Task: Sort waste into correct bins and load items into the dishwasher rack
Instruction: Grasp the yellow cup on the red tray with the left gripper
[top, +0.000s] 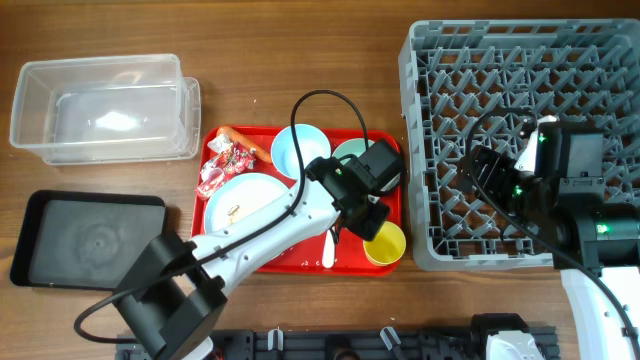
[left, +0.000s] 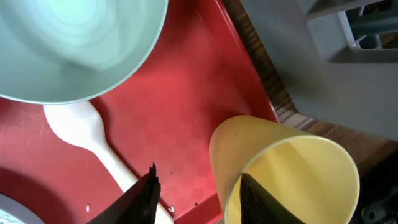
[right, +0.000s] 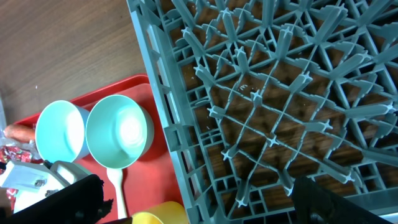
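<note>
My left gripper (top: 368, 215) (left: 199, 199) is open over the red tray's right end, one finger inside the small yellow cup (top: 385, 243) (left: 292, 174) and the other outside its wall. The mint green bowl (top: 348, 150) (left: 74, 43) and white spoon (top: 327, 250) (left: 81, 127) lie just beside it. The light blue bowl (top: 297, 148), pale blue plate (top: 245, 195), carrot piece (top: 240, 140) and red-and-white wrapper (top: 220, 165) are also on the tray. My right gripper (top: 485, 170) (right: 199, 205) is wide open and empty above the grey dishwasher rack (top: 420, 150) (right: 261, 93). No tissue shows.
The clear tub (top: 30, 110) stands at the back left and the black tray (top: 40, 200) in front of it, both left of the red tray (top: 300, 262). The rack's wall stands close to the tray's right edge. Small brownish scraps (top: 235, 210) lie on the plate.
</note>
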